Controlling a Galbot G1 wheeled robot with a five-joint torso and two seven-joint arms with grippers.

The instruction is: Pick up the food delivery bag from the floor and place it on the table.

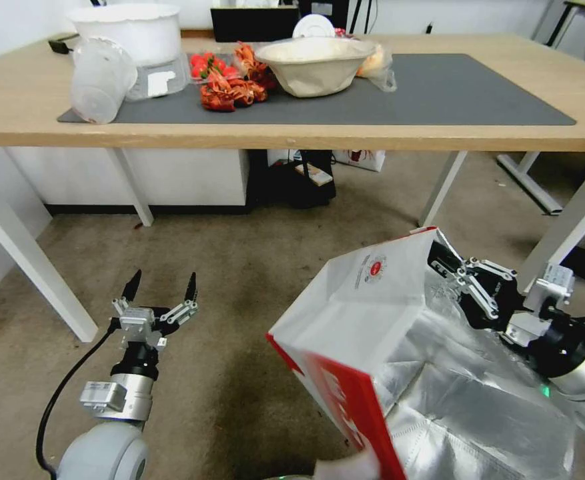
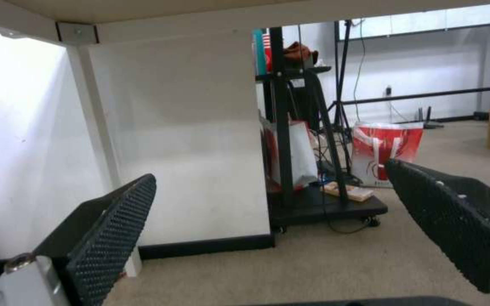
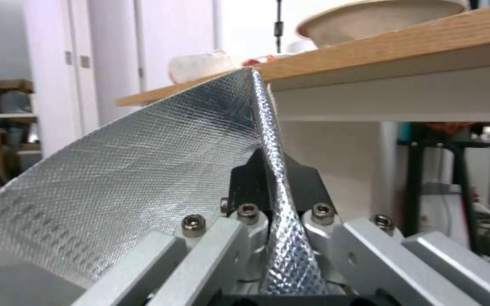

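The right claw (image 1: pixel 447 261) pinches the upper foil-lined rim of the food delivery bag (image 1: pixel 365 313), which hangs tilted above the carpeted floor (image 1: pixel 252 267), in front of and below the light-wood desk (image 1: pixel 25 93). The left claw (image 1: pixel 162 288) hovers low over the floor to the bag's left, its fingers spread wide and empty. A paper bowl (image 1: pixel 315 63) sits on the desk's grey mat (image 1: pixel 439 93)

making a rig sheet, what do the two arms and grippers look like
Both arms are pale grey with black wrist sections and silver metal linkages. The left gripper has pointed black fingers with dimpled pads and a black cable looping off its wrist. The right gripper matches, with silver bolt heads.
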